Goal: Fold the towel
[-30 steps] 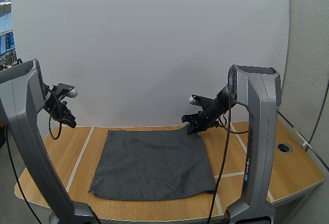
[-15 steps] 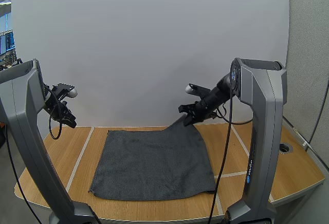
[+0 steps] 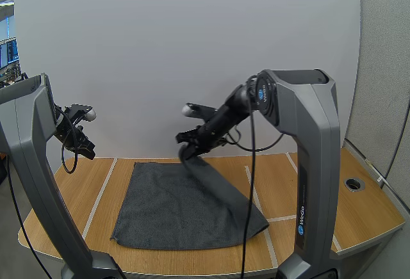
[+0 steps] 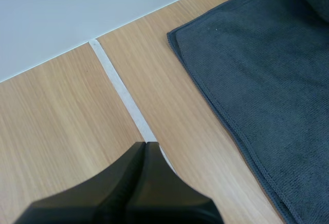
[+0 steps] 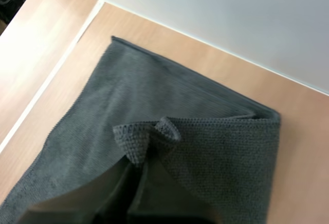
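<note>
Right fingers (image 3: 188, 143): clamped on one corner of the towel (image 3: 173, 208), holding that corner clear of the counter (image 3: 365, 208). From the pinch the cloth runs down and away in a taut slanting sheet to the towel's corner on the arm-base side, which lies on the counter. In the right wrist view, the gripped corner bunches into a small curled tuft just past the tips of the right fingers (image 5: 134, 178). Beyond that tuft the rest of the towel (image 5: 205, 147) lies flat, with a fold line running along its far edge.

Left fingers (image 3: 86, 151): closed together on nothing, hanging above the counter and well apart from the towel. In the left wrist view the left fingers (image 4: 145, 149) form one dark wedge. Bare wood of the counter (image 4: 51, 131) lies beneath it. A white tape stripe (image 4: 123, 100) runs from the wedge's tip toward the far edge of the counter. The towel (image 4: 257, 80) lies beyond that stripe, to the side facing the other arm. Its nearest corner and hemmed edge are flat on the wood, apart from the tips.

Towel: dark grey, with most of its area spread flat on the counter between the two sets of fingers. It touches only the right pair.
</note>
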Robot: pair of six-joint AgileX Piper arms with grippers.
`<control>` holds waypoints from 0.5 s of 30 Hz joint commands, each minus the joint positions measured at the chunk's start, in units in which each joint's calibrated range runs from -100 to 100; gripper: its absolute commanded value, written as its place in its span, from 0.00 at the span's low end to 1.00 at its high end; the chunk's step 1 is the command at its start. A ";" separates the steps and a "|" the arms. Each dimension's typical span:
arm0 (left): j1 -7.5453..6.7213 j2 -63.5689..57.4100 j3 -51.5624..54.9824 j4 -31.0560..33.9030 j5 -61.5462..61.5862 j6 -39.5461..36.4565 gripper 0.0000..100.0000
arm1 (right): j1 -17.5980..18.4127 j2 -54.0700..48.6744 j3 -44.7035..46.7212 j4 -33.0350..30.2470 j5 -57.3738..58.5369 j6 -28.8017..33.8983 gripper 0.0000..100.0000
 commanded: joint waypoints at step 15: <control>0.04 -2.13 -0.46 -4.22 0.58 -1.63 0.00 | 10.00 0.33 0.01 -1.44 -16.69 1.37 0.00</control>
